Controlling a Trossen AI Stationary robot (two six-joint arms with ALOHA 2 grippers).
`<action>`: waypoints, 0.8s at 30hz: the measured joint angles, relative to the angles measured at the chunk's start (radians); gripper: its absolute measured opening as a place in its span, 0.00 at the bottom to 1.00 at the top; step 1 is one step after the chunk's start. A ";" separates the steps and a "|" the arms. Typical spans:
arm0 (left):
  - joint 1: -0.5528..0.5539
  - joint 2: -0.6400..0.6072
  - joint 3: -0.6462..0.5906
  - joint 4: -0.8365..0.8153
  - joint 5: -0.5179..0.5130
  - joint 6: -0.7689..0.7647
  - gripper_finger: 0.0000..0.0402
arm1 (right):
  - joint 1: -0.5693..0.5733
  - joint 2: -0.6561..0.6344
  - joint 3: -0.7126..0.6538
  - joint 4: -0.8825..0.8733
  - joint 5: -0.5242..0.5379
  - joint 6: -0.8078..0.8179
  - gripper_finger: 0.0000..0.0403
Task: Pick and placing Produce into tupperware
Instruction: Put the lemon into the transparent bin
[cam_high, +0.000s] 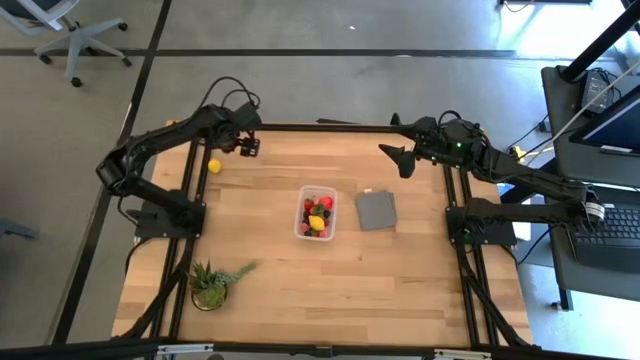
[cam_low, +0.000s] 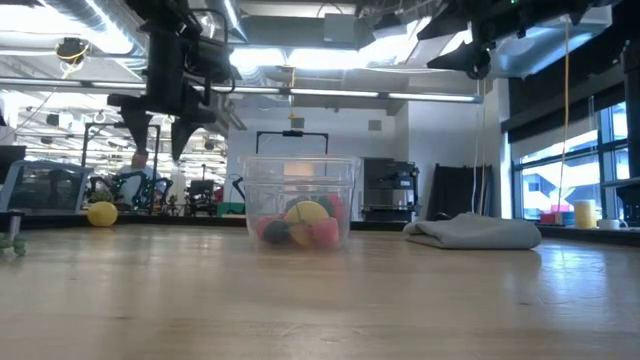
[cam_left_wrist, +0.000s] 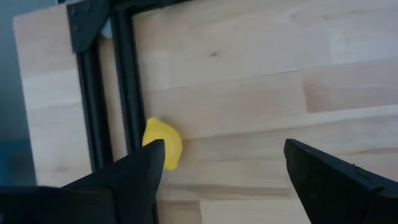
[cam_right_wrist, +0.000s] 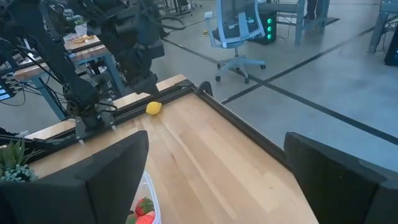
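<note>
A clear tupperware (cam_high: 316, 212) stands mid-table and holds red, dark and yellow produce (cam_low: 300, 222). One yellow lemon-like piece (cam_high: 213, 166) lies on the table at the far left, right beside the black frame rail (cam_left_wrist: 127, 106). My left gripper (cam_high: 248, 145) hangs open above the table, a little beyond and to the right of that piece. In the left wrist view the piece (cam_left_wrist: 165, 143) sits by one finger (cam_left_wrist: 134, 180), untouched. My right gripper (cam_high: 400, 158) waits open and raised at the far right.
A flat grey square piece (cam_high: 376, 210) lies just right of the tupperware. A green spiky potted plant (cam_high: 212, 283) stands near the front left. Black frame rails run along the table's left, right and far edges. Bare wood lies between the lemon-like piece and the tupperware.
</note>
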 joint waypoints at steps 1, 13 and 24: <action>0.009 0.000 -0.001 -0.011 0.000 -0.012 0.79 | 0.000 0.000 0.000 0.000 0.000 0.000 0.94; 0.093 -0.001 -0.076 -0.086 0.032 -0.117 0.79 | 0.000 0.000 0.000 -0.001 0.000 -0.006 0.94; 0.233 -0.001 -0.337 0.041 0.124 -0.170 0.79 | 0.000 0.000 0.001 -0.002 0.000 -0.033 0.94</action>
